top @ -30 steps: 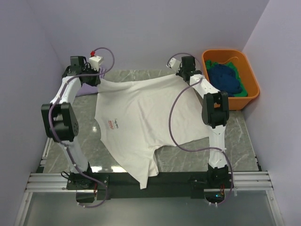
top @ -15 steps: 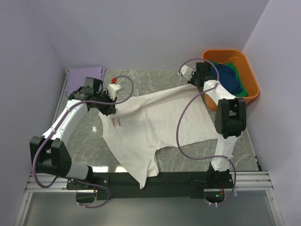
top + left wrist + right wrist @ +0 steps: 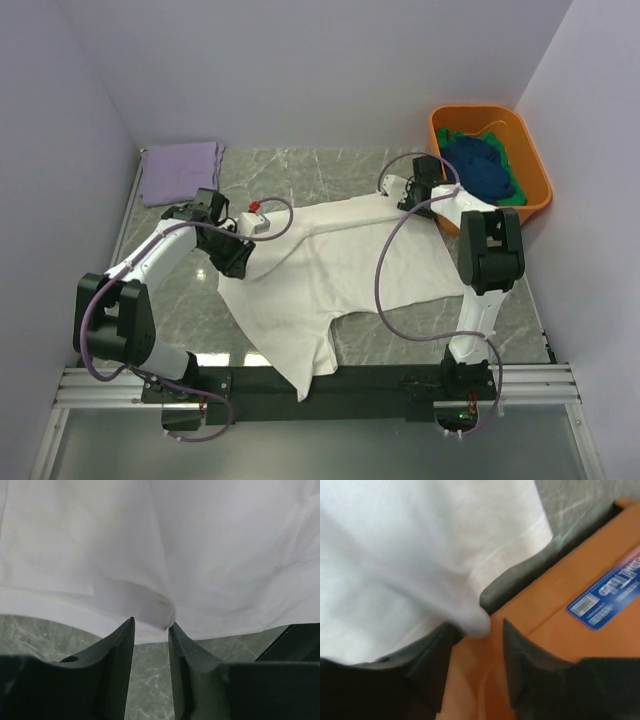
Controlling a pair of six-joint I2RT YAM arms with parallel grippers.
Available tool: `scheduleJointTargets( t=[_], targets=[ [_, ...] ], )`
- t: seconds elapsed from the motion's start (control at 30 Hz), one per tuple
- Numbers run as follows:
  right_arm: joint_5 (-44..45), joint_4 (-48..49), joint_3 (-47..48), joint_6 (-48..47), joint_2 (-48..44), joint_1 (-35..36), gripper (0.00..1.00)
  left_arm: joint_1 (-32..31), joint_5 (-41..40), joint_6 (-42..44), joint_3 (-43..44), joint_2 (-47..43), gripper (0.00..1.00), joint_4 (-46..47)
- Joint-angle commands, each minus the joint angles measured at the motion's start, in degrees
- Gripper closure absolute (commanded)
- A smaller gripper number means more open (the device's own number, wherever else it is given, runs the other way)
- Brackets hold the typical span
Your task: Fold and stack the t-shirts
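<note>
White t-shirt (image 3: 320, 260), large and rumpled, lies spread over the middle of a grey marble table (image 3: 520, 290). Its bottom corner hangs over the table's edge at 6 o'clock, between the bases of the two robot arms. The upper part of the shirt is doubled over, making a slanted edge from 9 o'clock up to 1 o'clock.

An orange tub (image 3: 537, 190) sits at 2 o'clock on the table, against the right wall. Inside it is a bunched dark blue t-shirt (image 3: 480, 165) on top of a green t-shirt (image 3: 510, 198). A lavender t-shirt (image 3: 180, 172) lies flat at 10 o'clock, well apart from the white one.

The left hand (image 3: 150, 623) is low at the 9 o'clock edge of the white shirt. Its two dark fingers are narrowly parted, and a small pucker of white cloth sits just at their tips, with bare table showing in the gap.

The right hand (image 3: 479, 626) is at the shirt's 1 o'clock corner, just beside the tub's wall, which bears a blue label (image 3: 607, 597). Its fingers are also narrowly parted, with a nub of white cloth between the tips. That view is blurred.
</note>
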Motion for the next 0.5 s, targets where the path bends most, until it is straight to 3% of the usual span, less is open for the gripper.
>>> scheduleJointTargets(
  t=[0.0,0.03,0.13,0.23,0.4,0.47],
  targets=[
    [-0.45,-7.96,8.11,1.68,0.20,-0.51,0.44,4.65,4.89,3.06,4.31,-0.69,0.61,-4.44],
    [-1.59,-10.00,9.35,2.21,-0.42,-0.51,0.36,8.41,7.08,3.15,5.54,-0.16,0.59,-5.33],
    [-5.11,-16.77,13.13,3.88,-2.18,-0.42,0.35,13.96,8.94,1.92,10.90,5.53,0.58,-6.83],
    [-7.93,-23.18,17.61,6.33,-1.57,-0.51,0.37,15.04,6.60,-2.90,14.34,10.19,0.57,-3.09],
    [-8.02,-32.68,25.26,12.84,5.44,1.16,0.62,14.69,3.15,-11.42,16.27,16.09,0.64,4.76],
    [-7.58,-33.04,24.58,15.48,6.78,2.39,0.66,14.60,1.58,-14.41,17.41,19.69,0.67,7.05]
  ],
)
